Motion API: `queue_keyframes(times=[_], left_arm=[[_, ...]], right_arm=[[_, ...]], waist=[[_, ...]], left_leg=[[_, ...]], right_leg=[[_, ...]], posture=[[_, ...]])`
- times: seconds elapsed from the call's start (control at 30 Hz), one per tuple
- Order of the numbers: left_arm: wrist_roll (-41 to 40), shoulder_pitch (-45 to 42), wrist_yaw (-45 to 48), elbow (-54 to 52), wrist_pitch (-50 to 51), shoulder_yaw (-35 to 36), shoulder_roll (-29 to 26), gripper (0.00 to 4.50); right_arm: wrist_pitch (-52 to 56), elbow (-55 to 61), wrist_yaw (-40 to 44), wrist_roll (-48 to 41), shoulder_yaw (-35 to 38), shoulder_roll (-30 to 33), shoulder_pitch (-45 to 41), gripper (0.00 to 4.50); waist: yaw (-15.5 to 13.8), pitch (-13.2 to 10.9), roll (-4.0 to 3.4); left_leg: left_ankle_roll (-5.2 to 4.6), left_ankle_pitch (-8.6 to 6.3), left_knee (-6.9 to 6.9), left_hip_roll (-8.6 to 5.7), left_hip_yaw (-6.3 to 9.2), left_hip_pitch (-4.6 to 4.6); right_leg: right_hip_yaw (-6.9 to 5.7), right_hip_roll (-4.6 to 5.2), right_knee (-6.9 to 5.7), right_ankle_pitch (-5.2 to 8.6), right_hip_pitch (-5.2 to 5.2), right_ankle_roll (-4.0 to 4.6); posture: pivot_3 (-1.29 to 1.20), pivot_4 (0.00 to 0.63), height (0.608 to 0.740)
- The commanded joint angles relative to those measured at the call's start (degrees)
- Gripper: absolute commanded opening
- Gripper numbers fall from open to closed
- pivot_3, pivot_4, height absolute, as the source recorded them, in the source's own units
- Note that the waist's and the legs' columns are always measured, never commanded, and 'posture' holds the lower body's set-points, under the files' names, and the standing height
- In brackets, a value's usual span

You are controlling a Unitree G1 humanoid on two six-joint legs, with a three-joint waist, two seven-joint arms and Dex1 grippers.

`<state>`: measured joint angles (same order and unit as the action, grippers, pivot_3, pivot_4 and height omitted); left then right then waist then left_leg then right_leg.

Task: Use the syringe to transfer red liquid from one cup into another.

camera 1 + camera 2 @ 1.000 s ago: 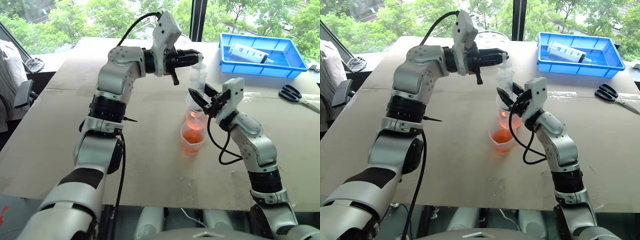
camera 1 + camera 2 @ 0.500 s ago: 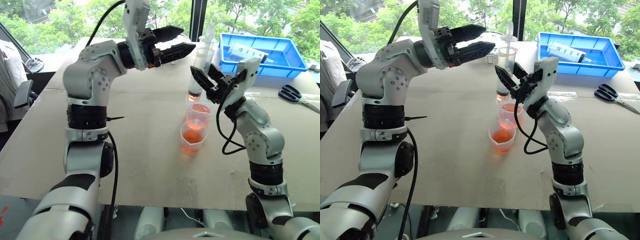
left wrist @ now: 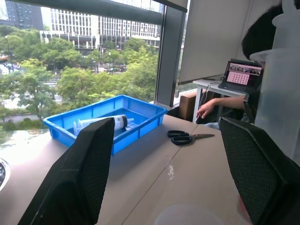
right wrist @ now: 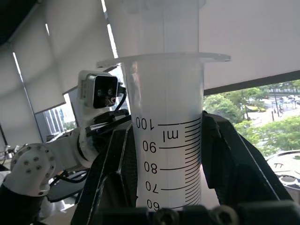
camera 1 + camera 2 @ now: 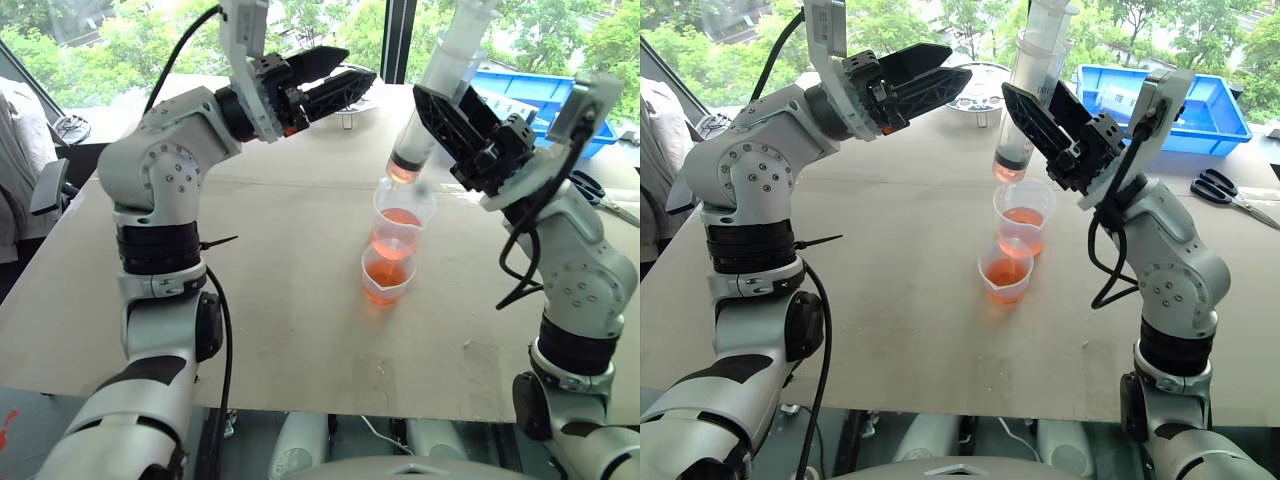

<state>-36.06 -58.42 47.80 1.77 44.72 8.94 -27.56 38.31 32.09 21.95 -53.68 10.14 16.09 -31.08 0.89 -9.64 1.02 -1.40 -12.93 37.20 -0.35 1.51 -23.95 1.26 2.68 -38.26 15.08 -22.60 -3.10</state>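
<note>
Above the far cup, the syringe is held tilted, nozzle end down, clamped by the barrel in the closed right hand. A little red liquid is seen at the lower end of the barrel. Both cups, far and near, are part-filled with red liquid and stand touching on the counter. Apart from the syringe, the left hand is held open and empty. A blue tray and scissors lie beyond.
</note>
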Motion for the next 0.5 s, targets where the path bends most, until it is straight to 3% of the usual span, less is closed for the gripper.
queue_keyframes(times=[0.03,0.5], left_arm=[[0.1,0.6,0.9,-1.7,-1.8,-0.6,-0.8,3.59],[1.3,3.9,4.4,-11.1,-4.5,-6.2,-3.5,3.59]], right_arm=[[0.6,4.4,1.6,-3.2,-0.8,1.9,2.8,1.46],[-8.5,-0.5,11.4,9.7,-10.4,4.2,12.6,1.46]], waist=[[0.0,0.0,0.0],[0.0,0.0,0.01]], left_leg=[[0.0,0.0,0.0,0.0,0.0,0.0],[-0.01,-0.01,0.0,0.0,-0.02,0.01]], right_leg=[[0.01,0.0,0.0,0.0,0.0,0.0],[0.01,-0.01,0.03,0.0,0.01,0.0]], posture=[[0.0,0.15,0.74],[0.0,0.15,0.74]])
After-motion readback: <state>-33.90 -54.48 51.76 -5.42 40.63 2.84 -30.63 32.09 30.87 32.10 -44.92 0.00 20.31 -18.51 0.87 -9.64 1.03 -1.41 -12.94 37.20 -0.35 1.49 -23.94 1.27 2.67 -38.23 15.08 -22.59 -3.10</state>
